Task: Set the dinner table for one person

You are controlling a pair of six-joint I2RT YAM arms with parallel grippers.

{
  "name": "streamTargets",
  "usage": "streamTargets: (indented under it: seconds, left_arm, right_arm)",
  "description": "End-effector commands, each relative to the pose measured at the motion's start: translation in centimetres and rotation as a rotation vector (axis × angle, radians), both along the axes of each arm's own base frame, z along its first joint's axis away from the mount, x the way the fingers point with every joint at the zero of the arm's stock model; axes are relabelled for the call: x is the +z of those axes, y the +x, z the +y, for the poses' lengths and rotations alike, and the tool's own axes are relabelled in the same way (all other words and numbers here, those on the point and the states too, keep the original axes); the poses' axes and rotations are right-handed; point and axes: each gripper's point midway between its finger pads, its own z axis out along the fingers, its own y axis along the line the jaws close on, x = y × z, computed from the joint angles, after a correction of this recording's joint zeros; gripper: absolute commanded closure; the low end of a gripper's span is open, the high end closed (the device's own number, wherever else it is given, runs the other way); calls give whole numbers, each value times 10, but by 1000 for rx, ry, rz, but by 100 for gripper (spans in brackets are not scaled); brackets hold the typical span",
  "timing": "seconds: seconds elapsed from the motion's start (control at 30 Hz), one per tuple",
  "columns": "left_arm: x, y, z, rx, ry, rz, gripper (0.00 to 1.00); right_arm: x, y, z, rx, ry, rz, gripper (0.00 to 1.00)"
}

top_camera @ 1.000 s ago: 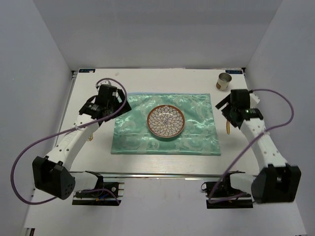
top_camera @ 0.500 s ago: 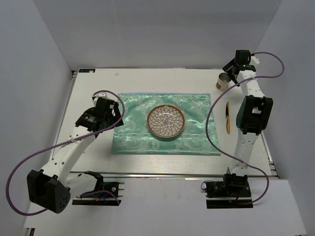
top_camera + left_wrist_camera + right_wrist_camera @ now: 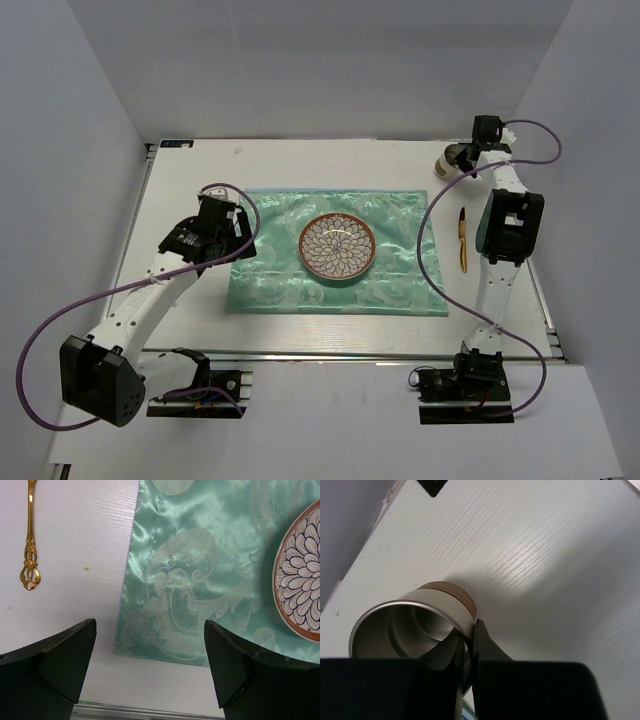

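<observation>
My right gripper point(image 3: 467, 655) is drawn narrow on the wall of the metal cup point(image 3: 410, 625): one black finger sits inside the rim, the other outside it, and the thin rim runs between them. The cup is open side up, plain brushed metal inside with a brown band around its foot. I can read no brand or lettering on it. From above, the right gripper point(image 3: 465, 158) and the cup point(image 3: 446, 160) are at the far right corner of the dinner table point(image 3: 200, 170), and my right arm reaches steeply up to them. The cup stands on the bare white planked top point(image 3: 545, 555).

My left gripper point(image 3: 150, 660) is spread wide and holds nothing, its two dark fingers far apart at the bottom of the wrist view. Under it lies the left edge of the shiny green cloth point(image 3: 190, 580), woven with pale scrolls and medallions, with white tabletop point(image 3: 75, 555) beside it. A gold utensil handle point(image 3: 30, 555) with an openwork end lies on the bare table left of the cloth, apart from it. In the overhead view the left gripper point(image 3: 228, 235) hangs over the cloth's left edge.

A plate point(image 3: 338, 246) with a petal pattern and a reddish-brown rim sits near the middle of the cloth point(image 3: 300, 280); its edge shows at the right of the left wrist view point(image 3: 300, 580). A slim gold utensil point(image 3: 463, 240) lies lengthwise on the bare table just right of the cloth.

Small strip labels point(image 3: 175, 143) at the table's far corners are too small to read.
</observation>
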Motion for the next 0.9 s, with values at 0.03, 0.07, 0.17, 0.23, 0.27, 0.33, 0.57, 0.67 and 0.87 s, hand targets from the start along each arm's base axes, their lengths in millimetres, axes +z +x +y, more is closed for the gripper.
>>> streamTargets:
  seconds: [0.03,0.07,0.17,0.23,0.27,0.33,0.57,0.67,0.87]
  left_arm:
    - [8,1,-6,-31,-25,-35,2]
    - [8,1,-5,-30,-23,-33,2]
    - [10,0,-2,-12,-16,-39,2]
    - [12,0,10,41,28,-47,2]
    - [14,-1,15,80,35,-55,2]
    - [17,-3,33,176,83,-55,2]
    - [20,-4,33,183,75,-65,2]
    - [19,-5,33,183,76,-64,2]
    - [15,-6,32,175,75,-52,2]
  right_arm:
    - [34,10,-2,-14,-37,-86,100]
    - [53,9,0,-11,-42,-116,100]
    - [95,-1,9,8,-49,-184,100]
    - [126,-13,26,71,-67,-224,100]
    - [135,-18,31,94,-76,-224,100]
    - [157,-31,54,182,-110,-223,100]
    - [125,-87,120,411,-135,30,100]
    - [107,-108,129,445,-136,100,100]
    - [105,-135,140,454,-176,97,100]
